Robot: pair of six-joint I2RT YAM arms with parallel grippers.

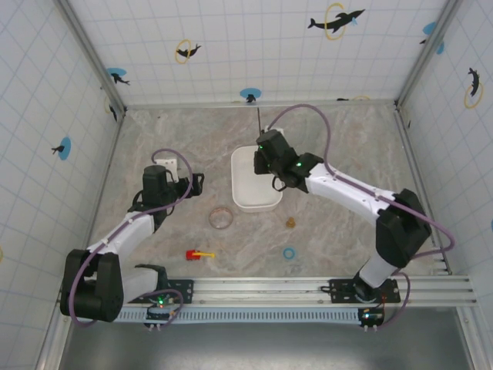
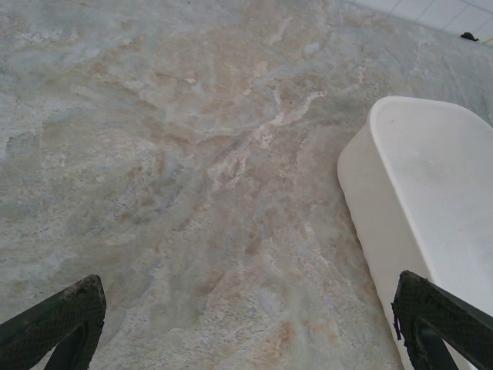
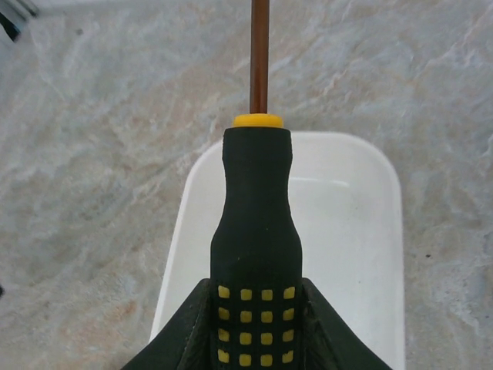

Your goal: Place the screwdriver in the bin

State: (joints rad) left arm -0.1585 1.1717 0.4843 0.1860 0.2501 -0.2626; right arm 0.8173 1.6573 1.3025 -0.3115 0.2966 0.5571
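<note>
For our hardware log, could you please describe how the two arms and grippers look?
The left arm and right arm each have white link shells, bulky black joint housings and a looping purple cable. A green light glows near the right arm's wrist. Both the left gripper and right gripper have black fingers.

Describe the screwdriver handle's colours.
The screwdriver handle is black with a yellow collar and squares; clearest in right wrist view.

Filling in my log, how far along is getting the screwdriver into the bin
Done: the right gripper grips the screwdriver by its handle. In hand: it hangs over the bin, shaft reaching past the far rim. To do: lowering it in and letting go; the bin holds nothing. The left gripper is open beside the bin.
</note>
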